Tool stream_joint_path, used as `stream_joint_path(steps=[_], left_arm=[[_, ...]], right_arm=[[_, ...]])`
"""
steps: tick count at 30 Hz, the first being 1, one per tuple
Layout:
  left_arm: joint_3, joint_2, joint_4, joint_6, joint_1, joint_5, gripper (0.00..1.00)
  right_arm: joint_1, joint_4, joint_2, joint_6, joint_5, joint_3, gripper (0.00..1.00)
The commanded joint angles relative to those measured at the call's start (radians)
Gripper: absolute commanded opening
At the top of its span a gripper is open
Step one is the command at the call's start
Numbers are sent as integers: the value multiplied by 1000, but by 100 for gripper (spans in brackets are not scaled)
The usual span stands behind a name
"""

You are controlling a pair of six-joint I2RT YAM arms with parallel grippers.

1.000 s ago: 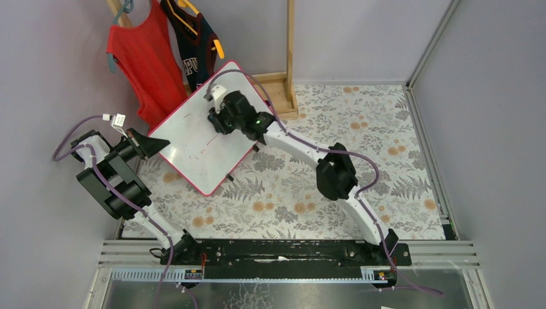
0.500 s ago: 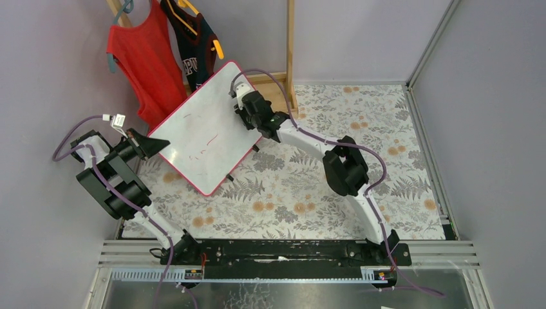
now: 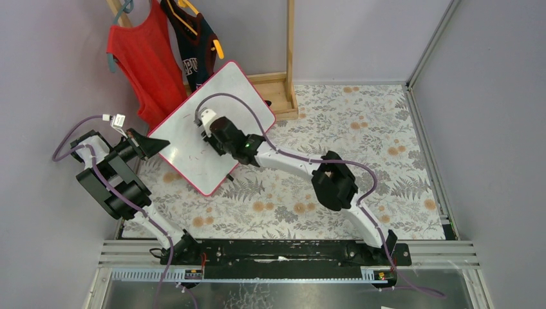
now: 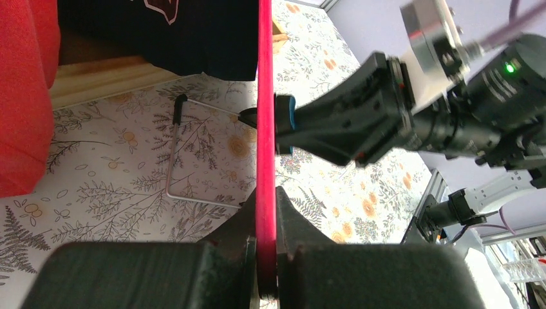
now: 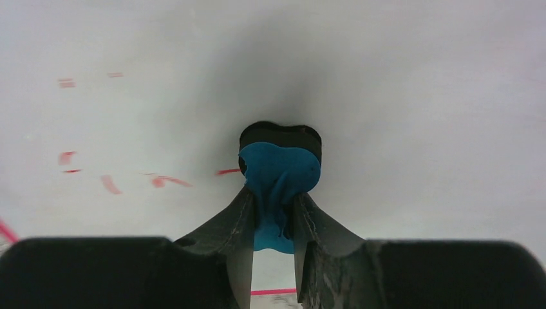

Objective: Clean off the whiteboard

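The whiteboard [image 3: 239, 91], white with a thin pink-red frame, stands tilted at the back left of the table. My left gripper [image 3: 150, 143] is shut on its left edge; in the left wrist view the frame [image 4: 264, 96] runs straight up between the clamped jaws of that gripper [image 4: 265, 215]. My right gripper [image 5: 273, 207] is shut on a blue eraser [image 5: 281, 168] with a black pad, pressed flat to the whiteboard [image 5: 399, 77]. From above, the right gripper [image 3: 210, 132] sits over the board's middle. Faint red marks [image 5: 108, 183] lie left of the eraser.
A red tank top [image 3: 145, 61] and a dark shirt [image 3: 193, 45] hang just behind the board, beside a wooden stand [image 3: 290, 45]. A floral cloth [image 3: 360, 129] covers the table. The board's wire leg [image 4: 172, 161] rests on it. Grey walls close in on three sides.
My right gripper swept with the eraser from the board's centre up to its far right corner, then back down-left to the middle. The left gripper and board stayed put.
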Motion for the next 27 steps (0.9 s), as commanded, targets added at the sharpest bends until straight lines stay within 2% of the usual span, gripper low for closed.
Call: stream_joint_path(steps=[1,4,7,9,18,27], left_arm=[[-25,-1,40,42,1,-145,0],[-29,0,40,44,3,-146,0],[-34,3,39,47,2,-146,0],[-36,4,40,50,2,-145,0],[-43,3,40,54,3,-147,0],[-36,0,40,48,3,-151,0]], right_arm=[[83,59,24,35,-89,46,0],[114,79,24,41,-142,48,0],[120,112,4,83,-286,29,0],[120,130,-9,97,-308,15,0],[94,50,47,31,-149,93,0],[-29,84,4,34,10,2,0]])
